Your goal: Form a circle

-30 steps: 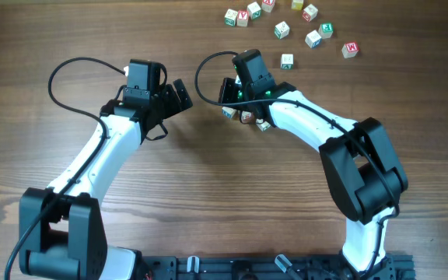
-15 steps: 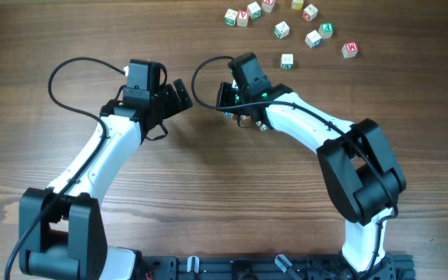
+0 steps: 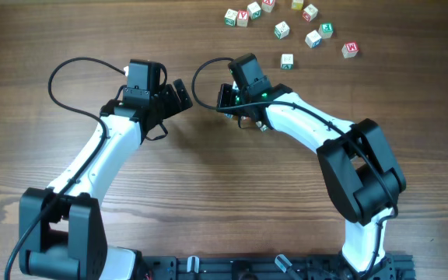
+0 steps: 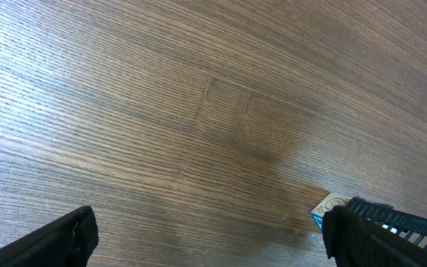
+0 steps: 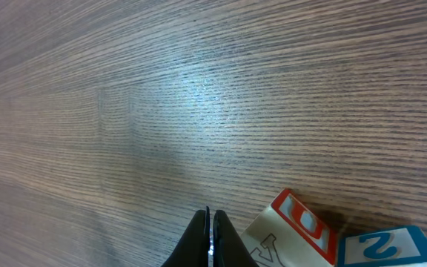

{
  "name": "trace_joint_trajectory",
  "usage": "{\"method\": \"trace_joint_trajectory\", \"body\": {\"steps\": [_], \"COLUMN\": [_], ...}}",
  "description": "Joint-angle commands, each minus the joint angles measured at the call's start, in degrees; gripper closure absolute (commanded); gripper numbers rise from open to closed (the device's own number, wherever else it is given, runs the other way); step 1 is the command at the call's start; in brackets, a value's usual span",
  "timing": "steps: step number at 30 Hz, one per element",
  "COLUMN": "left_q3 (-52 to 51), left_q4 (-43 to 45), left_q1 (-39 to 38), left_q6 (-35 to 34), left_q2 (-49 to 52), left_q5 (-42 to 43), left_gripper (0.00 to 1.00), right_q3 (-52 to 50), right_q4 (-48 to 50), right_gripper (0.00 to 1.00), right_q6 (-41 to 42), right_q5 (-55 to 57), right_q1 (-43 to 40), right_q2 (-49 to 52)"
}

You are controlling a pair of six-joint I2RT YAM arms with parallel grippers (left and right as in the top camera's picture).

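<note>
The circle is a small clump of letter cubes, mostly hidden under my right gripper (image 3: 225,99) in the overhead view; only parts of about three cubes show. In the right wrist view, a cube with a red letter (image 5: 296,231) and a blue-lettered cube (image 5: 382,249) touch each other just right of my right gripper (image 5: 210,231), which is shut on nothing and sits beside the red-lettered cube. My left gripper (image 3: 182,96) stands wide open to the left, empty. A blue-edged cube (image 4: 325,211) lies beyond its right finger (image 4: 362,237).
Several loose letter cubes (image 3: 282,29) lie scattered along the far edge of the wooden table (image 3: 208,179), with a red-lettered one (image 3: 351,50) farthest right and a lone one (image 3: 287,60) nearer my right arm.
My right gripper has shifted slightly left and farther over the clump, covering the leftmost cube. The left arm has not moved.
</note>
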Motion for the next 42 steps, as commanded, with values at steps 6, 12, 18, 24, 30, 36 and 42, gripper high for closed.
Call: {"method": "trace_joint_trajectory", "body": {"steps": [6,12,18,24,30,36,42], "left_q3": [-0.2,-0.2,-0.2,-0.2,-0.2,-0.2,-0.2], "left_q4": [0.1,0.1,0.1,0.1,0.1,0.1,0.1], "left_q1": [0.0,0.0,0.0,0.0,0.0,0.0,0.0], "left_q6": [0.9,0.9,0.9,0.9,0.9,0.9,0.9], "left_q2": [-1.1,-1.1,-1.1,-1.1,-1.1,-1.1,-1.1], "left_q5": [0.0,0.0,0.0,0.0,0.0,0.0,0.0], "left_gripper": [0.0,0.0,0.0,0.0,0.0,0.0,0.0], "right_q3": [1.2,1.2,1.2,1.2,1.2,1.2,1.2], "right_q4": [-0.7,-0.9,0.0,2.1,3.0,0.7,0.2], "right_gripper": [0.95,0.95,0.96,0.95,0.95,0.95,0.95], "right_q6": [-0.5,-0.5,-0.5,-0.8,-1.7,-1.6,-1.4], "right_q5": [1.2,1.6,2.1,2.0,2.1,2.5,3.0], "right_q1": [0.3,0.3,0.3,0.3,1.0,1.0,1.0], "right_q2": [1.1,1.1,1.2,1.2,1.5,1.5,1.5]}}
